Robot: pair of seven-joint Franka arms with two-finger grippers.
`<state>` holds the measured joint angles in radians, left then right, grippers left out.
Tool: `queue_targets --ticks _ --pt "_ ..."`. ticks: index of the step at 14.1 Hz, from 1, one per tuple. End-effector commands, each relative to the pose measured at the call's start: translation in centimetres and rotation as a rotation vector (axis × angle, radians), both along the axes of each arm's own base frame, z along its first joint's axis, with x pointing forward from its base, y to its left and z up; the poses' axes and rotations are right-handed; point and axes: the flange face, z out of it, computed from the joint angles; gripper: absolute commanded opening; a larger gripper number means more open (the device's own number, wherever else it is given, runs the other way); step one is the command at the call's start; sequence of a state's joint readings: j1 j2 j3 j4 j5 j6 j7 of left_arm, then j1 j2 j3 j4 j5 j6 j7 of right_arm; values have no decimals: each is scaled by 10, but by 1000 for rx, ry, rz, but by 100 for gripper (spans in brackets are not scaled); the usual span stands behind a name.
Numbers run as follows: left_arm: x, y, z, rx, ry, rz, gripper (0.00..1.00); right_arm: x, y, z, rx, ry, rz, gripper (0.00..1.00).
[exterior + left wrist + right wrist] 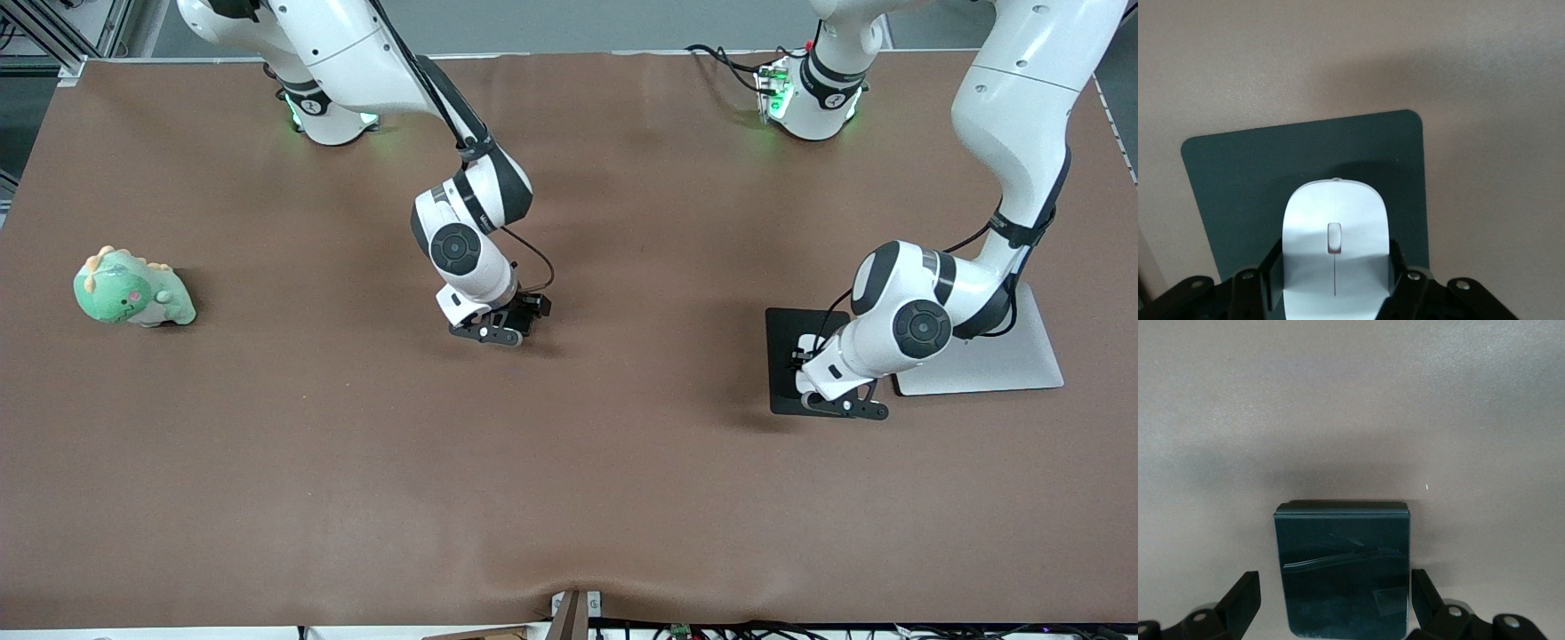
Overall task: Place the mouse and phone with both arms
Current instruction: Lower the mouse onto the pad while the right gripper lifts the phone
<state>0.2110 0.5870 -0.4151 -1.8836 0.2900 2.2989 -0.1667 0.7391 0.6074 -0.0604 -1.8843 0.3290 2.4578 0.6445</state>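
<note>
Placing step. Left claw (1335, 293) is clamped on the mouse (1335, 240) over the mat (787, 356); release follows. Right claw (1335, 603), apart, straddles the phone (1341, 567) at mat's 9 o'clock; closing follows.

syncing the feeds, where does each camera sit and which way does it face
Front view: high across the table, facing both arms; shows the left gripper over the mat, the right gripper, a toy.
Left wrist view: on the left wrist, looking down at the mouse held between its fingers, above the mat.
Right wrist view: on the right wrist, looking down at the phone between open fingers.
Shared: front and left wrist views both show the mat.
</note>
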Motion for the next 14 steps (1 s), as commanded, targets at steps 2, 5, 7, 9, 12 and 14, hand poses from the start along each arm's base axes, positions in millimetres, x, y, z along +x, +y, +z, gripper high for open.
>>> queue_targets --ticks 2,5,7,9,12,14 --pt "-3 0 -19 55 -12 6 0 -4 5 -4 -9 -9 11 66" --pt "-2 1 -26 76 -29 11 0 -2 3 -3 -23 -28 38 41" --pt "-3 1 -31 77 -22 37 75 2 0 -2 -27 -33 45 1" --pt "-3 0 -31 77 -22 44 100 8 -2 7 -21 -37 41 0" --pt "-2 1 -23 81 -33 48 100 21 -8 39 -22 8 30 0" --pt "1 1 -7 87 -53 43 100 28 -19 62 -27 47 17 0"
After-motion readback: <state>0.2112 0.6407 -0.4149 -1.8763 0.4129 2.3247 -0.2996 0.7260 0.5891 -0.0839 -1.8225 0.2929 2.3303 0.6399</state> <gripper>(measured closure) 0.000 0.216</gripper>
